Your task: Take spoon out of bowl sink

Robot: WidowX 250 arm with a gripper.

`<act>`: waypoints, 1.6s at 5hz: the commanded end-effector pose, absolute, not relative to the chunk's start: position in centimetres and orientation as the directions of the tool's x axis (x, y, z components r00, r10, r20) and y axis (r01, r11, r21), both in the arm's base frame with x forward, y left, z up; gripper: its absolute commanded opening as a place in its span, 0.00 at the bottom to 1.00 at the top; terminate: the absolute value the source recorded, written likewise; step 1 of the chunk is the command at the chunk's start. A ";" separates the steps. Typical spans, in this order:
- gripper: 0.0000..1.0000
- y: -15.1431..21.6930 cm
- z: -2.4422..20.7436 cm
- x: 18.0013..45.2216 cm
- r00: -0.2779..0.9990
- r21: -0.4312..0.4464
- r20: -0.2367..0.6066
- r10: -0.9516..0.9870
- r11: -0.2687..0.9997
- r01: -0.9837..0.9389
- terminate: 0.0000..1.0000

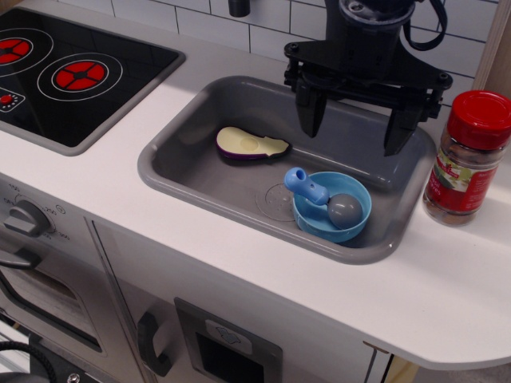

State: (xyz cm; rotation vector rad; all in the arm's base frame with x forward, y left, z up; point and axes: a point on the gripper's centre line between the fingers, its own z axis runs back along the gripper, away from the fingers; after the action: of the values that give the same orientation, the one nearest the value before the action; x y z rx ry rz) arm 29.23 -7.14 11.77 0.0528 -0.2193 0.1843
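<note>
The spoon (323,198) lies in the light-blue bowl (351,227). Its grey ball head rests inside the bowl and its stubby blue handle sticks out over the bowl's left rim. The bowl sits in the front right part of the grey sink (184,171), next to the round drain mark. My black gripper (357,129) hangs above the back right of the sink, behind and above the bowl. Its two fingers are spread wide, and nothing is between them.
A purple-and-cream eggplant half (249,144) lies in the sink's back left. A spice jar with a red lid (467,158) stands on the white counter right of the sink. The black stovetop (64,76) is at the left. A tiled wall runs behind.
</note>
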 end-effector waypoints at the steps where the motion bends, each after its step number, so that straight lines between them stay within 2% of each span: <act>1: 1.00 -7.1 11.8 29.2 0.959 0.032 0.221 0.176 0.982 -0.187 0.00; 2: 1.00 -4.8 12.1 30.1 0.953 -0.005 0.262 0.150 0.988 -0.154 0.00; 3: 1.00 -2.1 10.7 31.7 0.895 -0.073 0.303 0.326 0.945 -0.320 0.00; 4: 1.00 -0.1 9.9 32.1 0.774 -0.107 0.327 0.542 0.835 -0.539 0.00; 5: 1.00 0.0 8.7 31.8 0.672 -0.090 0.296 0.679 0.720 -0.688 0.00; 7: 1.00 -3.1 6.7 30.6 0.262 -0.104 0.273 0.926 0.299 -0.949 0.00; 8: 1.00 -2.9 5.3 31.9 0.055 -0.148 0.280 0.958 0.100 -0.984 0.00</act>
State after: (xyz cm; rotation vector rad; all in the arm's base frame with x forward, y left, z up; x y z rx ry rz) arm 31.39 -2.25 3.90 0.1314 -0.3099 1.4815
